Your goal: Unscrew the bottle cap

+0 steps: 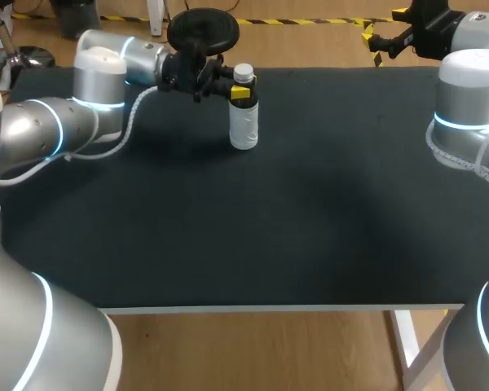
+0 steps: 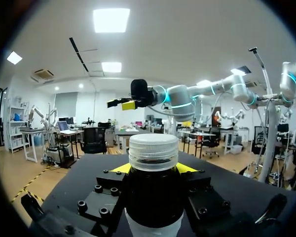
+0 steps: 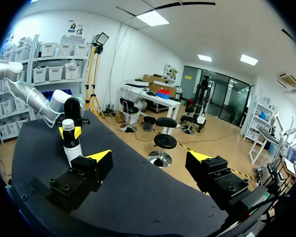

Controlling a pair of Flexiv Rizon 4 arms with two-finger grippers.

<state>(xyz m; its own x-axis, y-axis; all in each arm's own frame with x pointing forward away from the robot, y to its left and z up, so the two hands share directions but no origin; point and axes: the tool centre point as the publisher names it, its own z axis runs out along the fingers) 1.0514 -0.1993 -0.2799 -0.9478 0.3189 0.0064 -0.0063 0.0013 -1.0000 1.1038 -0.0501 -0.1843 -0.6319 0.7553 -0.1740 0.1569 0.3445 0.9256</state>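
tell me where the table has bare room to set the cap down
Bare: the near half of the table, from the bottle to the front edge, and the stretch between the bottle and the right claw. Crowded only far left, where the left claw grips the bottle.

Head overhead, wrists table-level (bottle [image 1: 244, 124] shared)

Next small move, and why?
Probably bring the right gripper toward the cap. The left gripper is shut on the bottle just below the cap, which is on, and the right one is open and far off.
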